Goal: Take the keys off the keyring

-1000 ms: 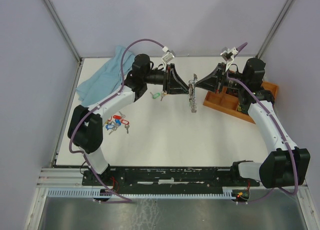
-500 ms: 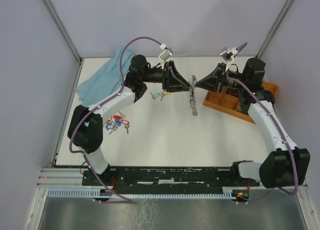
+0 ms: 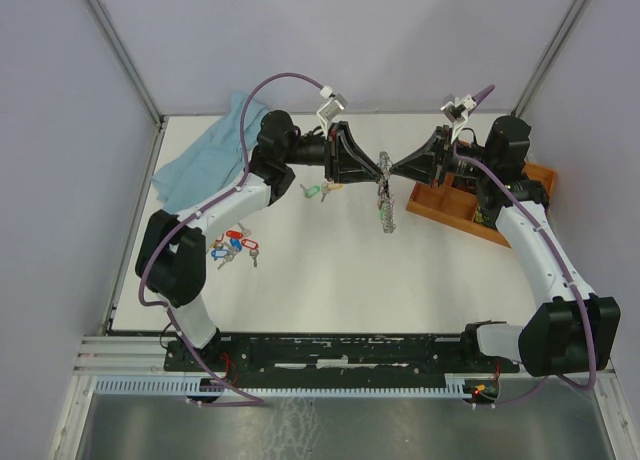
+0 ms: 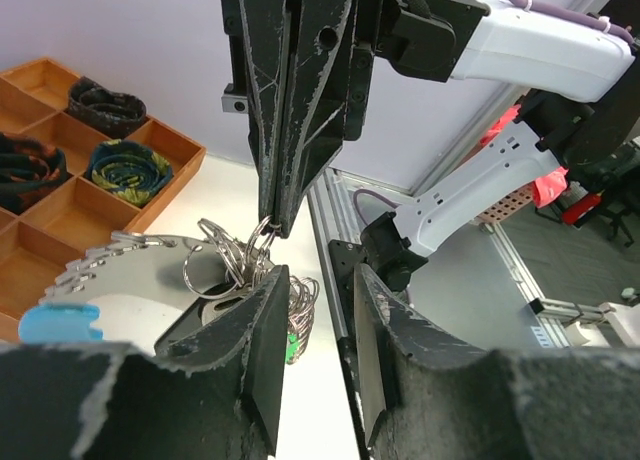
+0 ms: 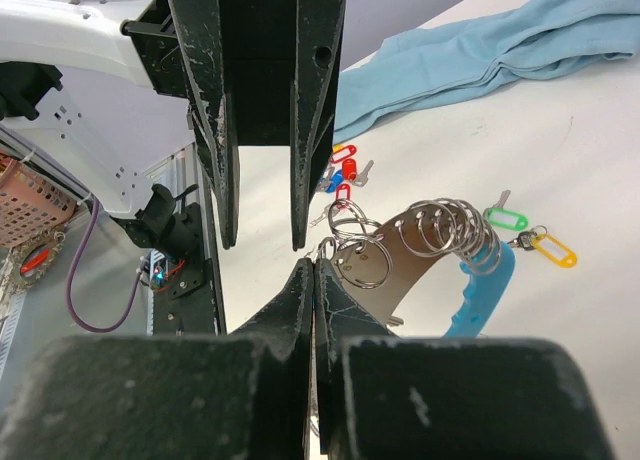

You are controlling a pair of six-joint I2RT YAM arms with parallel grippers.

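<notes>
The keyring hangs above the table between both arms. It is a curved grey plate strung with silver split rings, with a light blue stretch. My right gripper is shut on its end ring. My left gripper faces it tip to tip, open, with the rings just left of its left finger and nothing between the fingers. Loose keys lie on the table: green-tagged, yellow-tagged and a red-and-blue cluster. Keys on the keyring itself barely show.
A wooden compartment tray with dark rolled items sits under the right arm. A light blue cloth lies at the back left. Grey walls close the table on three sides.
My left gripper has risen slightly, to the keyring's top, and its jaws have narrowed. The keyring has swung slightly and reaches slightly further to the front. The right gripper has held still.
</notes>
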